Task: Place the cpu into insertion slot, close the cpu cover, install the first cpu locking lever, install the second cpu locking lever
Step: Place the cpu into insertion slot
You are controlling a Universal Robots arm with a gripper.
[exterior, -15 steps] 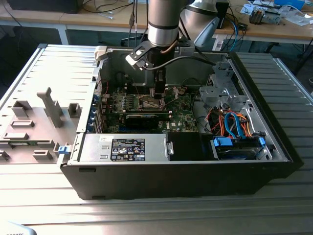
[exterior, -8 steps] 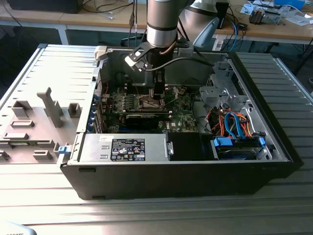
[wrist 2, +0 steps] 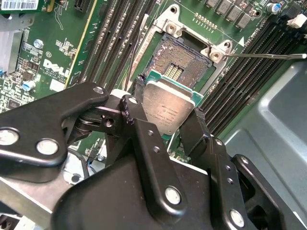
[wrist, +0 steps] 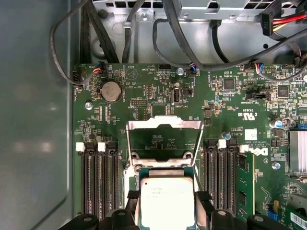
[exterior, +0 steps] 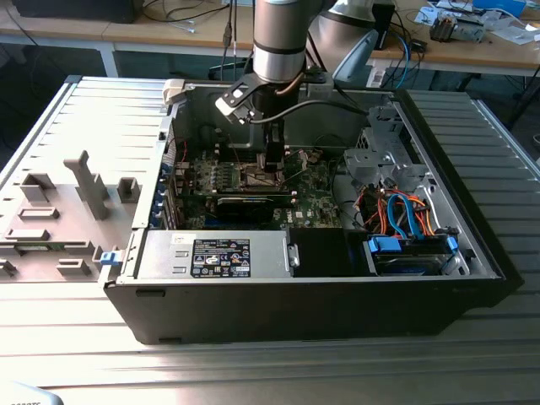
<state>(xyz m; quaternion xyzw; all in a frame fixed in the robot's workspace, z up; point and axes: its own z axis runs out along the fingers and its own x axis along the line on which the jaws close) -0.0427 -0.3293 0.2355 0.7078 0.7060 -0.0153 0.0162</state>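
Observation:
My gripper [wrist 2: 168, 103] is shut on the cpu [wrist 2: 168, 109], a small square chip with a silver-grey top, gripped by two opposite edges between the black fingers [wrist 2: 132, 112]. The chip hangs just over one edge of the insertion slot [wrist 2: 181, 56], whose dark pin field lies bare beside it. In the first wrist view the cpu [wrist: 165, 201] sits between the fingers [wrist: 201, 203], and the cpu cover [wrist: 163, 123] stands swung open beyond it as a silver frame. A thin locking lever [wrist 2: 268, 56] sticks out sideways from the socket. In the exterior view the gripper [exterior: 270, 166] reaches down inside the case.
Long black memory slots [wrist 2: 110, 33] flank the socket on both sides. A long black card [exterior: 245, 205] lies across the green board [exterior: 312, 207]. Drive bays with blue and orange cables [exterior: 405, 215] fill the exterior view's right. A grey tray with raised holders lies at the left.

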